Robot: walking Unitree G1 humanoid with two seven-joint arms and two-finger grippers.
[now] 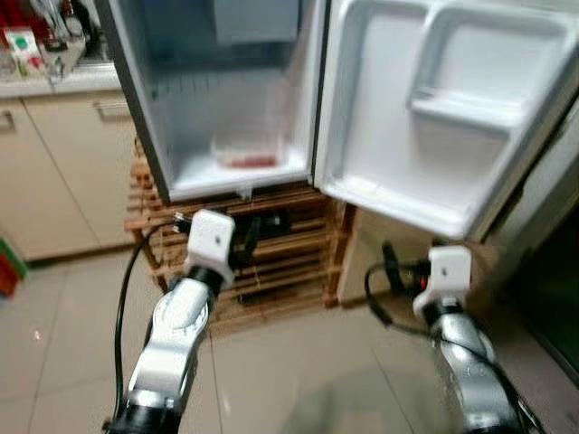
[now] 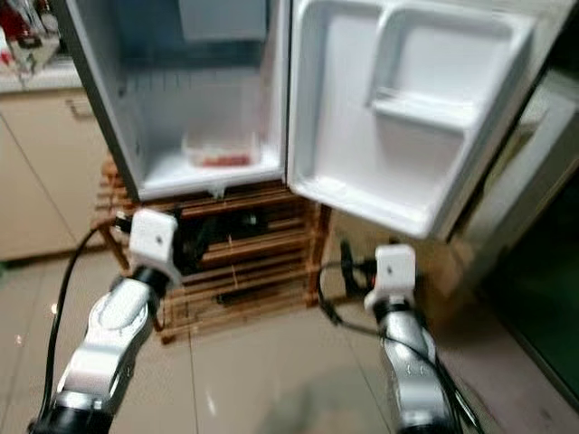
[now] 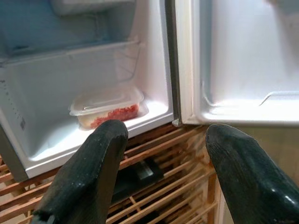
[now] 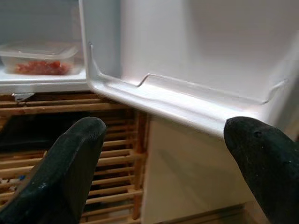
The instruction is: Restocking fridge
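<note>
A small fridge [image 1: 194, 99] stands open on a slatted wooden rack [image 1: 294, 262]. On its floor sits a clear lidded container [image 3: 108, 106] with red food inside. The white fridge door [image 1: 443, 108] is swung out to the right, and its shelves hold nothing. My left gripper [image 3: 163, 140] is open in front of the rack, below the fridge's front edge and facing the container. My right gripper [image 4: 163, 135] is open too, held low beneath the door's bottom edge [image 4: 159, 100]. Nothing is between either pair of fingers.
Beige kitchen cabinets [image 1: 54, 172] with a cluttered counter [image 1: 36, 54] stand at the left. Pale floor tiles [image 1: 298, 362] lie in front of the rack. A dark surface [image 1: 552, 298] runs along the right side. A dark object [image 3: 138, 173] rests on the rack's shelf.
</note>
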